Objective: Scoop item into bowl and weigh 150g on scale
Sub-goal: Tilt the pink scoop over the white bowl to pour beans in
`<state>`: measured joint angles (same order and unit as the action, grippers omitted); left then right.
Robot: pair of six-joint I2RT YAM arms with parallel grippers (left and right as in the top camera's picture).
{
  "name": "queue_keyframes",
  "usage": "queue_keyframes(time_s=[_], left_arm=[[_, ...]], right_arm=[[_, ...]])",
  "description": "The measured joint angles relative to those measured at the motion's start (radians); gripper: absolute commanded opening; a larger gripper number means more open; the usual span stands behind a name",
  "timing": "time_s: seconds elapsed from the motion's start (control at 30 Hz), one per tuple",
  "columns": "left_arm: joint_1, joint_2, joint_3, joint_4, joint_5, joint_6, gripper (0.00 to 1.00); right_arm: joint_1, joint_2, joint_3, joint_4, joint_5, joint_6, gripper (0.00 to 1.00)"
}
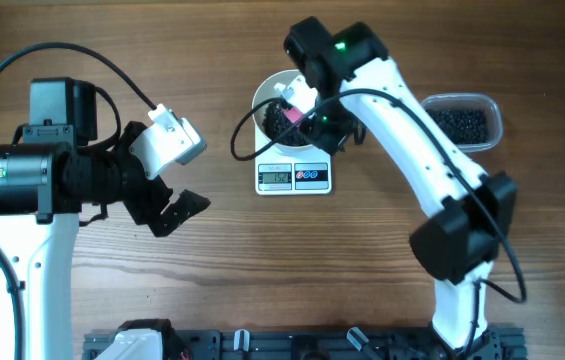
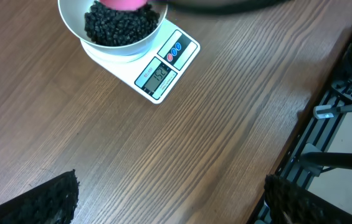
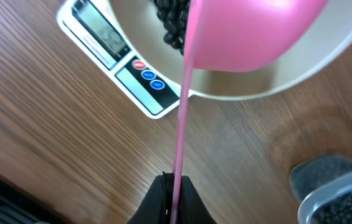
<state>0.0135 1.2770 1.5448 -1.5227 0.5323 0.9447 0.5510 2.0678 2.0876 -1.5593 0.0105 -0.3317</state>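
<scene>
On the wood-grain table (image 1: 262, 260), the bowl (image 2: 110, 50) sits on the scale (image 2: 185, 46) at 12 o'clock, holding the beads (image 2: 119, 25): loose, light, quick to roll, so move them only with the pink scoop (image 3: 250, 31), its thin handle pinched at the end by your right gripper (image 3: 174, 183). Your left gripper (image 1: 167, 205) hangs spread wide at 9 o'clock; digits on the display (image 2: 157, 76) blur, and no brand shows.

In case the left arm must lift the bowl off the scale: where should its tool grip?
Probably grip the bowl at its left rim, from above, one finger inside, one outside. That rim is thin, bare and open; the pink scoop hangs over the right side.
</scene>
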Motion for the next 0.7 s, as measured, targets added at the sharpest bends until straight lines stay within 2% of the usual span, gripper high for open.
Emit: queue_keyframes(time_s=[0.1,0.2,0.3,0.63,0.7], left_arm=[[0.000,0.000,0.000,0.000,0.000,0.000,1.00],[0.000,0.000,0.000,0.000,0.000,0.000,1.00],[0.000,0.000,0.000,0.000,0.000,0.000,1.00],[0.000,0.000,0.000,0.000,0.000,0.000,1.00],[0.000,0.000,0.000,0.000,0.000,0.000,1.00]], right_arm=[[-0.008,-0.029,0.006,-0.003,-0.016,0.056,0.05],[-0.029,-0.034,0.008,-0.007,-0.040,0.099,0.12],[-0.048,-0.034,0.008,0.019,-0.060,0.126,0.08],[-0.051,-0.034,-0.055,0.077,-0.075,0.129,0.07],[-0.051,-0.034,-0.063,0.085,-0.074,0.129,0.04]])
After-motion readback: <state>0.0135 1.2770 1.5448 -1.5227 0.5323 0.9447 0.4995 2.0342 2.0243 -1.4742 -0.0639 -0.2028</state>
